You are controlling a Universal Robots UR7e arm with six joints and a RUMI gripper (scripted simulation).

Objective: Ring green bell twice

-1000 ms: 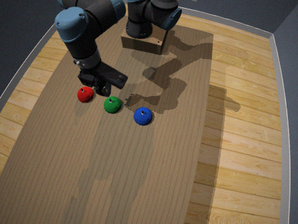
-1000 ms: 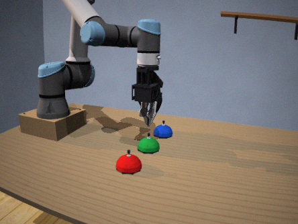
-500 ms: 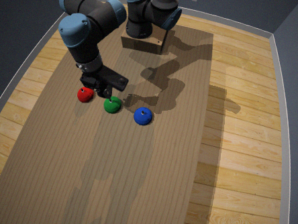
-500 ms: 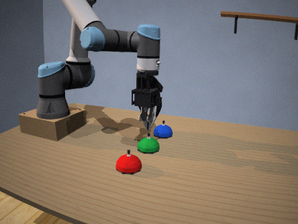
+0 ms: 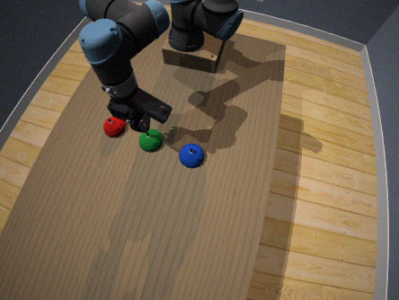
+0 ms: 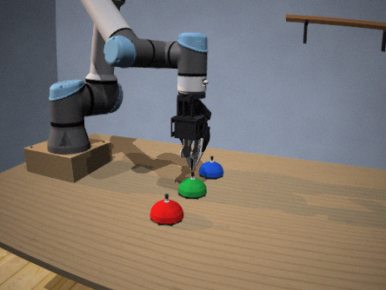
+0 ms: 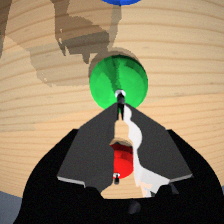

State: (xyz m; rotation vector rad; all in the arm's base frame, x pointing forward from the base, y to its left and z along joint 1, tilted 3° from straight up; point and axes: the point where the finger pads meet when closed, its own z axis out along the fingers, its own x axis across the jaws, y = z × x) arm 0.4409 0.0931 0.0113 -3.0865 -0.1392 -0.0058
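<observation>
Green bell (image 6: 191,187), a smooth glossy dome at frame centre on the grained wooden table (image 6: 282,243), is met from above by the closed, empty gripper (image 6: 191,167), held vertical.

Top overhead, exterior sideways, wrist downward; all share the bells (image 5: 150,140).

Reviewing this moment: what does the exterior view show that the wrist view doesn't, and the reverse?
Only the exterior view shows the whole arm on its wooden base block, the wall shelf, and all three bells complete, the blue bell included. Only the wrist view looks down the shut fingers, whose tips line up with the green bell's button. Both show the green bell, the red bell and the closed, empty gripper over the green one.
</observation>
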